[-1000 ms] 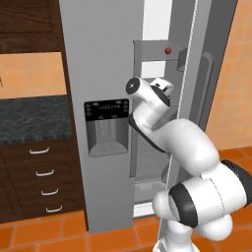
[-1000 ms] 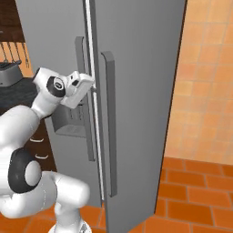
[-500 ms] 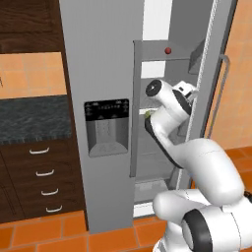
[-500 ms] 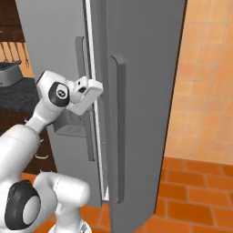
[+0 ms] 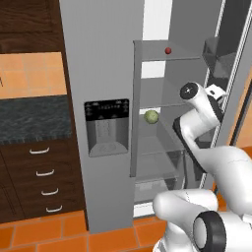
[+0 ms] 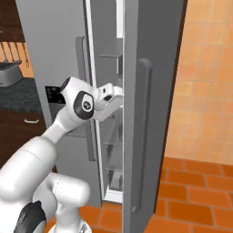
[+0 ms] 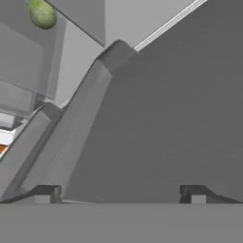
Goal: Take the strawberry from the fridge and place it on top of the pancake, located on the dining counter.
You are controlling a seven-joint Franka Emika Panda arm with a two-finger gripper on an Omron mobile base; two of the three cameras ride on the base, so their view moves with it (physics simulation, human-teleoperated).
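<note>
The fridge (image 5: 101, 59) stands with its right door (image 6: 154, 68) swung open. On an upper shelf inside lies the strawberry (image 5: 168, 50), small and red. My gripper (image 5: 219, 92) is at the inner edge of the open door, lower than the strawberry and to its right. In the right base view the gripper (image 6: 117, 93) reaches into the gap between the two doors. In the hand view my gripper (image 7: 121, 194) is open with nothing between its fingertips (image 7: 47, 193), facing the door's grey inner side. The pancake and the dining counter are out of view.
A green round fruit (image 5: 151, 116) sits on a middle shelf, also seen as the green fruit (image 7: 42, 13) in the hand view. The door's long handle (image 6: 141, 136) faces outward. Dark wood drawers (image 5: 42, 177) under a granite counter stand left of the fridge. The floor is orange tile (image 6: 200, 195).
The right fridge door has swung wider open. My hand has moved to the right along with the door's edge. The shelves and the strawberry now show more fully.
</note>
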